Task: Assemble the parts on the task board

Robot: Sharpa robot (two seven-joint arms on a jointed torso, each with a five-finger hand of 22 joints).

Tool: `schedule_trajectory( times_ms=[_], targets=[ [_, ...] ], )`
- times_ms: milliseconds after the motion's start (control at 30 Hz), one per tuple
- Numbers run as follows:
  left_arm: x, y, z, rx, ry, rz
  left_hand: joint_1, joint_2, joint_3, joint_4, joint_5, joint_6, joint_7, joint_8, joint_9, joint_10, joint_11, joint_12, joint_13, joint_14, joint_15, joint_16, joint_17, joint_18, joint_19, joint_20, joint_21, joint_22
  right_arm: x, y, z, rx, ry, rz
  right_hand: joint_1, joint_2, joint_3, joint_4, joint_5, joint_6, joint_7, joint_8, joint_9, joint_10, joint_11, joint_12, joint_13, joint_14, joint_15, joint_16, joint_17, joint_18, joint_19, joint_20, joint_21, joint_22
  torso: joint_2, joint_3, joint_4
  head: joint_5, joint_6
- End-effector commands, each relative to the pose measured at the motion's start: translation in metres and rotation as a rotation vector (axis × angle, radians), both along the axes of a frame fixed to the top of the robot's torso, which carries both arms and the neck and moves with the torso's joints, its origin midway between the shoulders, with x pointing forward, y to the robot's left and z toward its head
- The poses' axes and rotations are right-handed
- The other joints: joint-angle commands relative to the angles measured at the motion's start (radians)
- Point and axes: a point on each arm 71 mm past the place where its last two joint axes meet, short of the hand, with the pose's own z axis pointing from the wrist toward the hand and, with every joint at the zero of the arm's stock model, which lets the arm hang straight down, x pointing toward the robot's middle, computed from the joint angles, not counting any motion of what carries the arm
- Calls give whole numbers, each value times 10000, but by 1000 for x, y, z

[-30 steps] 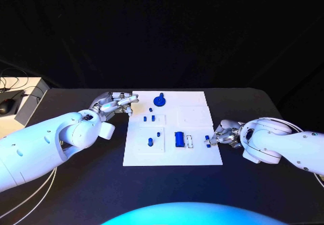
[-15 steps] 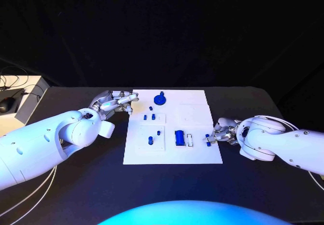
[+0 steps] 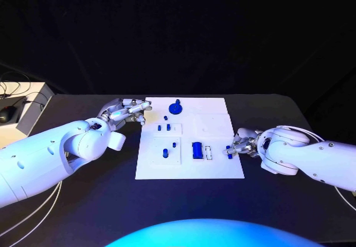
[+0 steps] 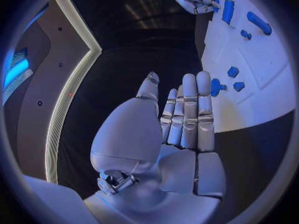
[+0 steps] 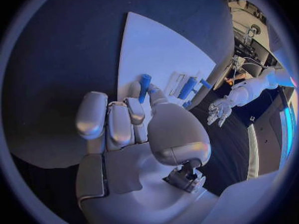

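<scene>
task board: white plate (image 3: 190,172) in the middle of the black table (image 3: 89,206), long side running away from the robot.
right hand: (image 3: 243,146) at the board's right edge, near its nearer half. thumb and a finger pinch a small blue peg (image 5: 144,87); the remaining fingers are curled alongside. in the head view the peg (image 3: 228,152) sits at the fingertips, just over the board's right margin.
left hand: (image 3: 127,112) off the board's left edge, beside its far half. holds nothing. in the left wrist view the fingers (image 4: 187,112) lie straight and close together, thumb set a little apart, over bare table just beside the board.
round part: blue disc with a stem (image 3: 176,108) at the board's far end, near the middle.
block part: blue rectangular piece (image 3: 196,151) lying flat on the nearer half, right of centre, just beside a small white slotted frame (image 3: 208,154).
small pegs: a cluster of short blue pegs (image 3: 167,127) on the left half, past the middle; two more (image 3: 166,152) on the nearer left panel.
peg vs. board: whether the pinched peg touches the board cannot be told.
side table: pale surface with a dark mouse and cables (image 3: 9,116) at the far left, well apart from the board.
</scene>
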Motion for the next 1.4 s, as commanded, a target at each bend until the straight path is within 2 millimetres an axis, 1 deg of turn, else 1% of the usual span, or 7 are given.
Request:
schedule_trajectory(
  times_ms=[33, 167, 233, 267, 700, 1133, 1400],
  targets=[
    [-1, -2, 1, -77, 1, -185, -64, 2, -4, 61, -33, -36, 17, -14, 8, -90, 3, 28, 9, -42, 33, -26, -16, 165, 12, -13, -58, -7, -8, 1, -16, -367, 656, 244, 563, -4, 1341, -862, 472, -202, -38, -186, -2192, -36, -83, -77, 14, 1, -70, -30, -16, 0, 723, -101, -44, 1317, -4, 6, -2, 5, -16],
    [-1, -2, 0, -74, 10, -189, -62, 4, -4, 64, -33, -36, 17, -14, 8, -91, 4, 28, 9, -43, 33, -26, -16, 165, 12, -13, -58, -8, -10, 2, -17, -359, 729, 310, 225, -400, 3218, -1577, 1082, -361, 56, -15, -1947, -49, -55, -152, -29, 3, -26, -37, -2, -2, 721, -92, -54, 1323, -2, 6, -4, 16, -28],
    [-1, -2, 0, -73, 18, -199, -49, 20, -1, 79, -32, -33, 25, -10, 10, -91, 5, 28, 9, -41, 33, -24, -16, 166, 12, -12, -60, -9, -10, 3, -17, -351, 751, 339, 2, -497, 4103, -1830, 1142, -421, 149, 97, -1780, -52, -13, -168, -36, -2, -7, -40, 3, 10, 720, -69, -60, 1327, 1, 9, -8, 20, -31],
    [-1, -2, 0, -73, 25, -205, -47, 23, -8, 92, -35, -10, 31, -8, 10, -90, 7, 29, 9, -46, 35, -26, -17, 166, 14, -12, -60, -9, -10, 4, -17, -337, 752, 353, -280, -604, 4764, -1963, 1149, -494, 114, 192, -1618, -25, 2, -161, -38, -2, 23, -43, 5, 29, 721, -52, -58, 1329, 3, 9, -13, 9, -10],
    [-1, -2, 0, -68, 19, -189, -32, 20, -15, 98, -36, -20, 26, -13, 8, -96, 7, 27, 9, -43, 34, -23, -17, 167, 12, -11, -62, -10, -12, 6, -11, 591, 228, -305, -383, -607, 5221, -2070, 1172, -486, 156, 310, -1423, 0, -30, -136, -24, 3, 7, -40, 12, 41, 724, -44, -22, 1334, 2, 10, -5, 3, 11],
    [-1, -2, 0, -71, 21, -197, -18, 16, -27, 114, -32, -33, 17, -12, 9, -101, 7, 27, 8, -48, 35, -27, -20, 167, 8, -8, -69, -14, -7, 14, 21, 1880, -384, -669, -386, -644, 5276, -2099, 1201, -463, 150, 341, -1390, 12, -36, -141, -31, 7, 2, -27, 27, 36, 726, -49, 16, 1341, -3, -1, 0, 12, 14],
    [-1, -2, 0, -71, 26, -207, -18, 16, -27, 114, -32, -33, 17, -12, 9, -101, 7, 27, 8, -48, 35, -27, -20, 167, 8, -8, -69, -14, -8, 29, 26, 2316, -222, -508, -386, -643, 5275, -2091, 1208, -464, 150, 342, -1386, 16, -36, -139, -29, 7, 1, -25, 27, 37, 724, -50, 13, 1340, 2, -2, -4, 21, 3]
  ],
)
